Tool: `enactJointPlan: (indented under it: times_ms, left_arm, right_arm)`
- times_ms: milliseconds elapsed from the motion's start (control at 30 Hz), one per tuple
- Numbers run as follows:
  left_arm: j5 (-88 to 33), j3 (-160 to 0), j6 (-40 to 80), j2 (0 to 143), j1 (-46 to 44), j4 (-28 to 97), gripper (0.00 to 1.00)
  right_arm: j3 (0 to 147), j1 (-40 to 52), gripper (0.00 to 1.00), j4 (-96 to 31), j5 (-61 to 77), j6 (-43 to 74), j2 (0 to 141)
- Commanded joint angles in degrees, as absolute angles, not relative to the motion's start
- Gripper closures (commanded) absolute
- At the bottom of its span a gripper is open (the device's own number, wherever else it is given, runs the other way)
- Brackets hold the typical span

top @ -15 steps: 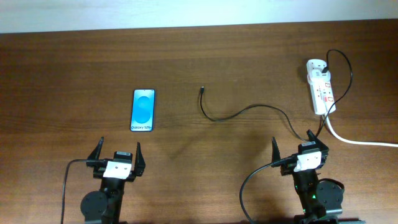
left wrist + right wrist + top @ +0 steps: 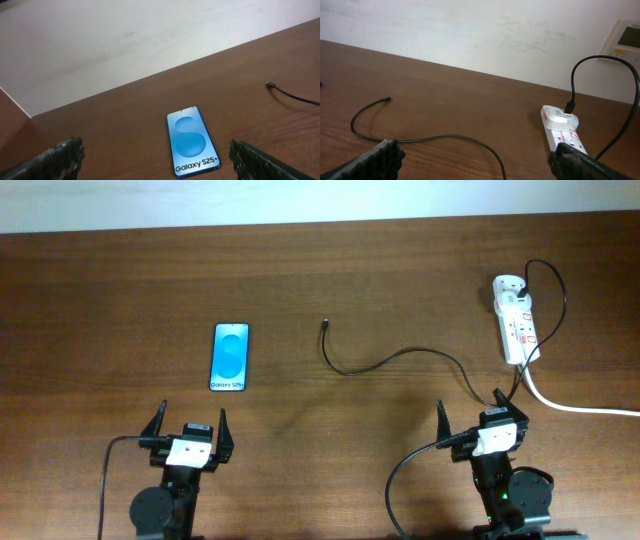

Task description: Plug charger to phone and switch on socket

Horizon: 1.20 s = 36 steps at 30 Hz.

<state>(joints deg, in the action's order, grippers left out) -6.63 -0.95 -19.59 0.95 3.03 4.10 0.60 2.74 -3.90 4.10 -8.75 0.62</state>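
The phone point(image 2: 230, 357) lies flat on the table, blue screen up; it also shows in the left wrist view point(image 2: 192, 141). The charger cable point(image 2: 400, 356) curves across the table, its connector tip point(image 2: 326, 324) lying free to the right of the phone, the tip also seen in the left wrist view point(image 2: 270, 85) and the right wrist view point(image 2: 388, 99). The white socket strip point(image 2: 515, 319) lies at the far right with a black plug in it; it also shows in the right wrist view point(image 2: 563, 131). My left gripper point(image 2: 187, 428) is open and empty, nearer than the phone. My right gripper point(image 2: 480, 418) is open and empty over the cable.
A thick white cord point(image 2: 580, 408) runs from the socket strip off the right edge. A pale wall point(image 2: 470, 30) lies beyond the table's far edge, with a white wall controller point(image 2: 626, 36) at the right.
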Motion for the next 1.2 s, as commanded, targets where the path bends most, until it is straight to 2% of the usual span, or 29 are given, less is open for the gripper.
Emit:
enactJointPlan:
  times_ms: [0,1167]
  left_arm:
    - [-6.6,-0.5,-20.3,0.3,3.2,4.1,0.01]
    - [-6.6,-0.5,-20.3,0.3,3.2,4.1,0.01]
  right_arm:
    - [0.3,2.9,0.02,-4.3,4.2,-8.1,0.3]
    - [0.3,2.9,0.02,-4.3,4.2,-8.1,0.3]
